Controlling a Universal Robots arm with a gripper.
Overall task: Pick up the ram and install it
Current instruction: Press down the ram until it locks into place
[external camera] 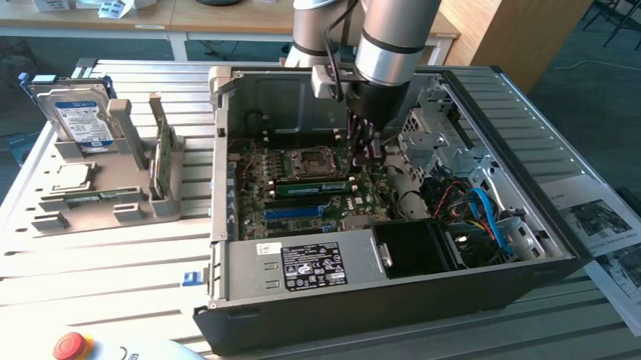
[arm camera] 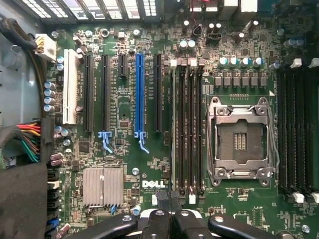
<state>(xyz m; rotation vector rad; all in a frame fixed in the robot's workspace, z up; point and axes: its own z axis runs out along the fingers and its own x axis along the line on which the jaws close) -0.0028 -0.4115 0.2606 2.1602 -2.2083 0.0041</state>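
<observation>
Green ram point(external camera: 312, 187): on edge among the memory slots, just below the processor socket point(external camera: 305, 161), centre of the exterior frame.
Long axis: runs left to right across that frame, along the slots.
Fingers point(external camera: 362, 142): at the ram's right end, just clear of it. They are drawn together at the wrist frame's bottom centre point(arm camera: 157, 226). They do not pinch the ram.

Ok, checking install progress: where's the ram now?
In the exterior view the ram stands on the motherboard, between the CPU socket and the blue slot.
</observation>
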